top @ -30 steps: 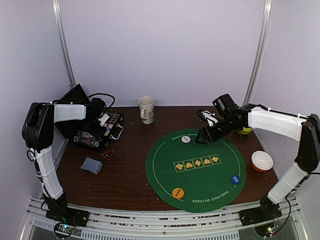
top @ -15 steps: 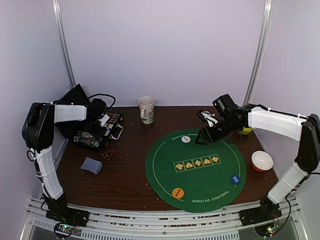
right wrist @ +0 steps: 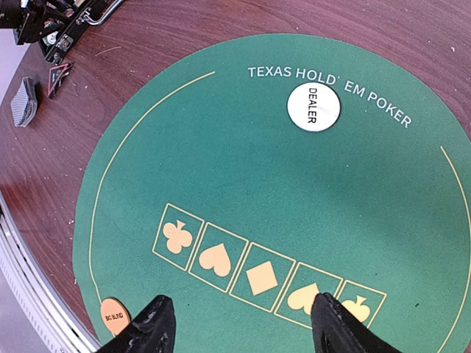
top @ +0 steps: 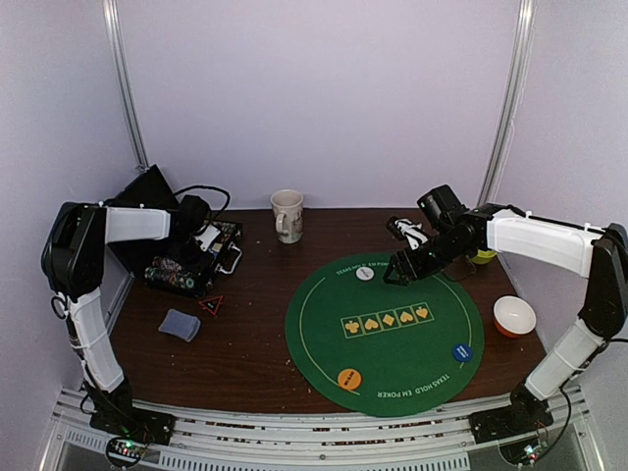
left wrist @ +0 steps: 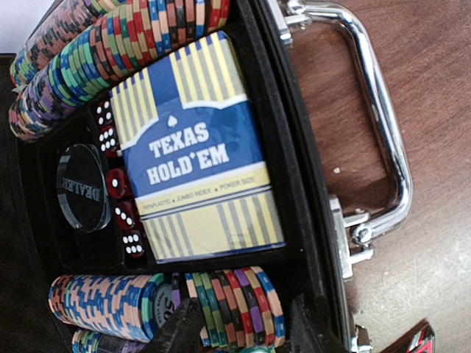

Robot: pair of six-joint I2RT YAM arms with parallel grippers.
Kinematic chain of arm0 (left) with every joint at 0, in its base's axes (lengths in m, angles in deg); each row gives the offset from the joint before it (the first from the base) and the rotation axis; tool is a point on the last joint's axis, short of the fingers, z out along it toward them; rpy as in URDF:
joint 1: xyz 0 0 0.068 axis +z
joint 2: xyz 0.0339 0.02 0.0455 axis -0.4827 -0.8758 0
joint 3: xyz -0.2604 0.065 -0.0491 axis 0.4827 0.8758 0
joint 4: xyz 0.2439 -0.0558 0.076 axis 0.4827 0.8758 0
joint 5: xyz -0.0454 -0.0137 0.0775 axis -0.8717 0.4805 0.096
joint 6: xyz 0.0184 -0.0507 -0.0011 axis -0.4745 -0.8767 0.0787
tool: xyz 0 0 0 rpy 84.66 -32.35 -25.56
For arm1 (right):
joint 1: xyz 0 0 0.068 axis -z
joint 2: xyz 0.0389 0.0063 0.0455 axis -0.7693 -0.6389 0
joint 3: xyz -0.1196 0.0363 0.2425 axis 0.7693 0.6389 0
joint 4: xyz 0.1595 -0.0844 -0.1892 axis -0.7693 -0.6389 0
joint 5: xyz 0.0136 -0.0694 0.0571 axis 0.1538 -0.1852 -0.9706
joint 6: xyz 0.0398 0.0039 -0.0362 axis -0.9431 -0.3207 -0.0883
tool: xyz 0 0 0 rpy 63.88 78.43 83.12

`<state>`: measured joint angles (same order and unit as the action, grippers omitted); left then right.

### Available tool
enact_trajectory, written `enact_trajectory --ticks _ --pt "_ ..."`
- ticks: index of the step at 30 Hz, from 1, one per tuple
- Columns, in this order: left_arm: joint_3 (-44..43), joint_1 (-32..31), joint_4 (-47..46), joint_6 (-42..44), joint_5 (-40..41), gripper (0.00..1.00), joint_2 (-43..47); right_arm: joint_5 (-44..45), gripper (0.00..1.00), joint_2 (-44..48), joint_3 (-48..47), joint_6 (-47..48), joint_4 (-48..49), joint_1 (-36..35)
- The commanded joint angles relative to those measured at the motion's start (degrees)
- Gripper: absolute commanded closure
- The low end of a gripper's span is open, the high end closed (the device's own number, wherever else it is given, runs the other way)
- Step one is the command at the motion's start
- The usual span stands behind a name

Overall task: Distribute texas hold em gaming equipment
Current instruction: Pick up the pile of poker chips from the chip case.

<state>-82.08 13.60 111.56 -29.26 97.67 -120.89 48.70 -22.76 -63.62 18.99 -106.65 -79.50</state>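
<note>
My left gripper (top: 188,245) reaches into an open black chip case (top: 201,257). In the left wrist view it (left wrist: 243,331) is open, its jaws either side of a short group of striped chips (left wrist: 235,305) in the near row. The left finger touches the group and the right finger stands slightly off. A blue and yellow card box (left wrist: 195,147), red dice and a black dealer puck (left wrist: 81,187) lie in the case. My right gripper (top: 397,270) (right wrist: 243,323) is open and empty above the green mat (top: 324,324). On the mat lie white (top: 364,274), orange (top: 349,378) and blue (top: 461,351) buttons.
A grey-blue card pile (top: 180,324) and a small triangular packet (top: 212,304) lie left of the mat. A beige mug (top: 287,214) stands at the back. A yellow-green bowl (top: 481,256) and an orange-white bowl (top: 514,316) sit at the right. The case's open black lid (top: 142,196) is behind it.
The left wrist has shifted very slightly over the case. The right arm has not moved.
</note>
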Motion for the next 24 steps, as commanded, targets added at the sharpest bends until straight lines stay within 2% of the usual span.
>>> enact_trajectory --ticks 1,13,17,24 --pt "1.65 0.28 2.99 0.51 1.03 0.55 -0.16 -0.46 0.35 -0.16 -0.99 0.38 -1.55 0.38" --pt "1.47 0.33 2.38 0.86 1.77 0.52 1.49 -0.86 0.35 -0.52 -1.16 0.47 -2.15 0.38" --pt "2.57 0.36 -0.12 1.72 1.41 0.52 4.37 -1.28 0.35 -0.92 -1.46 0.60 -2.39 0.38" --pt "2.90 0.33 -0.08 1.68 3.72 0.55 3.06 -1.98 0.35 -1.64 -1.78 0.91 -2.74 0.37"
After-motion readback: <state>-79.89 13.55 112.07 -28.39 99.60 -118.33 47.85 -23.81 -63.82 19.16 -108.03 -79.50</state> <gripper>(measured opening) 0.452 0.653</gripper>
